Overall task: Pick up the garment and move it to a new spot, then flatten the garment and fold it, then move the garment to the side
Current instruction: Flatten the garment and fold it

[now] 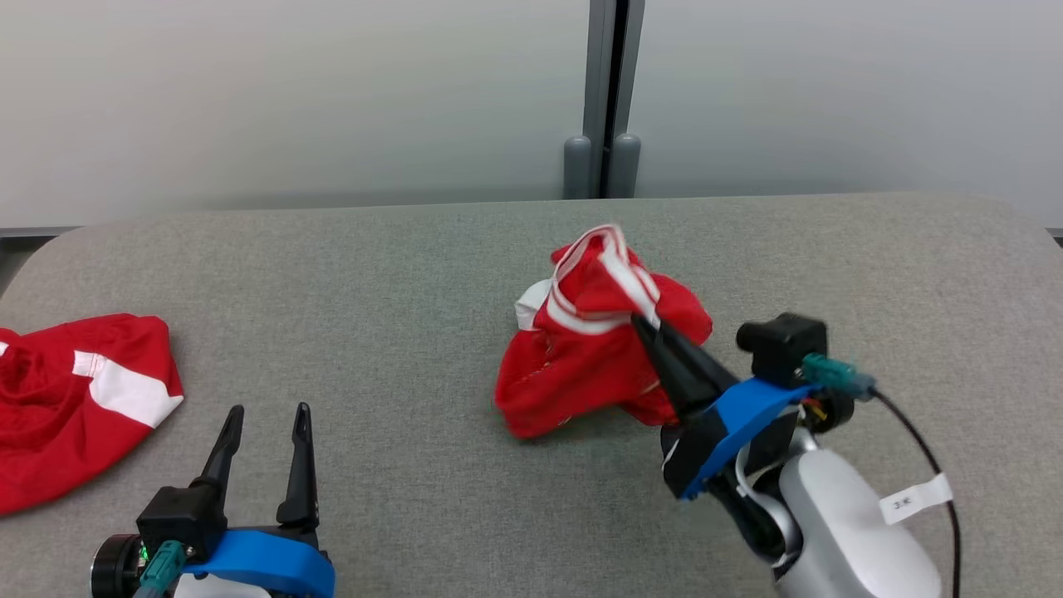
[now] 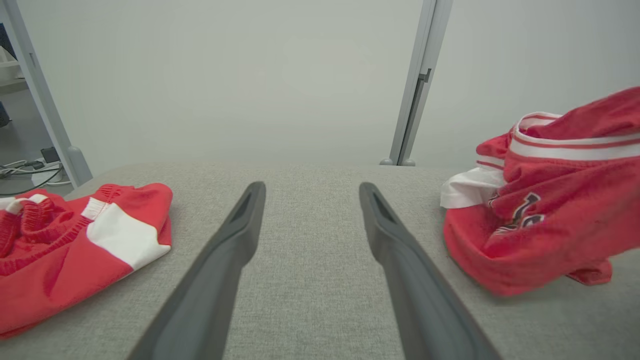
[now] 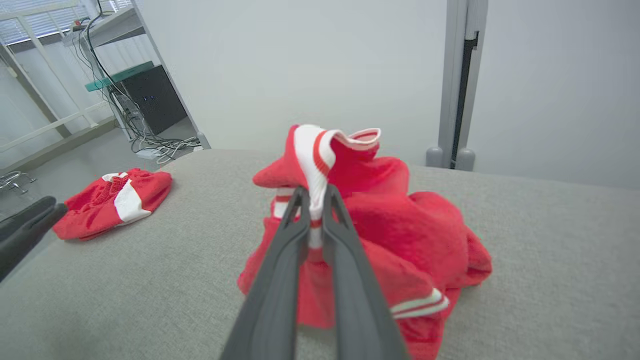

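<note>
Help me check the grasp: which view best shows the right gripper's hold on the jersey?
Right wrist view: the right gripper shuts on the striped trim of the jersey, seen close. Head view shows that pinch from above, smaller; left wrist view shows the jersey's side.

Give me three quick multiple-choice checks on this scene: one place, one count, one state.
1. The flatter red garment lies on the table's: A. far left B. far right C. back edge.
2. Red garments on the table: A. one B. two C. three.
3. The right hand is: A. wide open B. shut on the crumpled garment's striped trim C. shut on nothing.
Answers: 1 A, beside the open left hand; 2 B, one left, one centre-right; 3 B, white trim is pinched between its fingers.
</note>
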Robot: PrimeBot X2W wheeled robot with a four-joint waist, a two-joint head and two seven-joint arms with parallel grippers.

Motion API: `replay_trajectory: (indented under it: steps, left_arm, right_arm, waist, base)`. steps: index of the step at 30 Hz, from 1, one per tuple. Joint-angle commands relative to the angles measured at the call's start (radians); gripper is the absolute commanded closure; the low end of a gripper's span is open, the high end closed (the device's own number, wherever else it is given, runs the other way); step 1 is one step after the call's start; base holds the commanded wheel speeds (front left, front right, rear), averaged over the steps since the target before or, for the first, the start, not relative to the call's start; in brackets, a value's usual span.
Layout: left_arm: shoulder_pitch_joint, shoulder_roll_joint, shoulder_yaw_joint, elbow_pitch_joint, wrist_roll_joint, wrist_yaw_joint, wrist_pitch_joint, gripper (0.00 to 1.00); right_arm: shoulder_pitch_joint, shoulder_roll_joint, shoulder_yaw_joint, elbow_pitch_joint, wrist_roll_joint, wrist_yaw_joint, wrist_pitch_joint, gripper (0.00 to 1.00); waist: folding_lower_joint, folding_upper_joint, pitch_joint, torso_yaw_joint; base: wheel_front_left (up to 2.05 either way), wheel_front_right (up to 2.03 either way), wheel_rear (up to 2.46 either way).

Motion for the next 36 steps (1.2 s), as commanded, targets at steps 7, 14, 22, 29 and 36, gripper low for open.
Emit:
replay_trajectory:
  steps: [7, 14, 22, 29, 36]
  left_arm:
    - [0.006, 0.012, -0.001, -0.030, -0.006, 0.009, 0.002, 0.00]
    - [-0.021, 0.018, 0.001, -0.049, -0.004, 0.018, 0.002, 0.00]
    - [-0.047, 0.012, -0.023, -0.041, 0.005, 0.008, 0.005, 0.00]
    - [-0.050, 0.005, -0.034, -0.026, 0.007, 0.004, 0.002, 0.00]
    - [-0.035, 0.014, -0.017, -0.036, 0.004, 0.016, -0.002, 0.00]
  right_arm:
    - [0.034, -0.005, -0.061, -0.337, -0.007, 0.000, 0.112, 1.00]
    - [-0.177, -0.005, 0.032, -0.369, 0.173, 0.000, 0.138, 1.00]
    - [-0.536, -0.004, 0.199, -0.159, 0.424, 0.000, -0.066, 1.00]
    - [-0.723, -0.004, 0.256, 0.012, 0.562, 0.000, -0.226, 1.00]
    - [-0.640, -0.004, 0.199, 0.221, 0.507, 0.000, -0.240, 1.00]
  waist:
    - [0.0000, 0.0000, 0.004, -0.002]
    - [0.0000, 0.0000, 0.033, -0.009]
    - [0.0000, 0.0000, 0.046, 0.018]
    - [0.0000, 0.0000, 0.044, 0.034]
    - [0.0000, 0.0000, 0.049, 0.006]
  base:
    - [0.00, 0.00, 0.00]
    - [0.00, 0.00, 0.00]
    - [0.00, 0.00, 0.00]
    - [0.00, 0.00, 0.00]
    - [0.00, 0.00, 0.00]
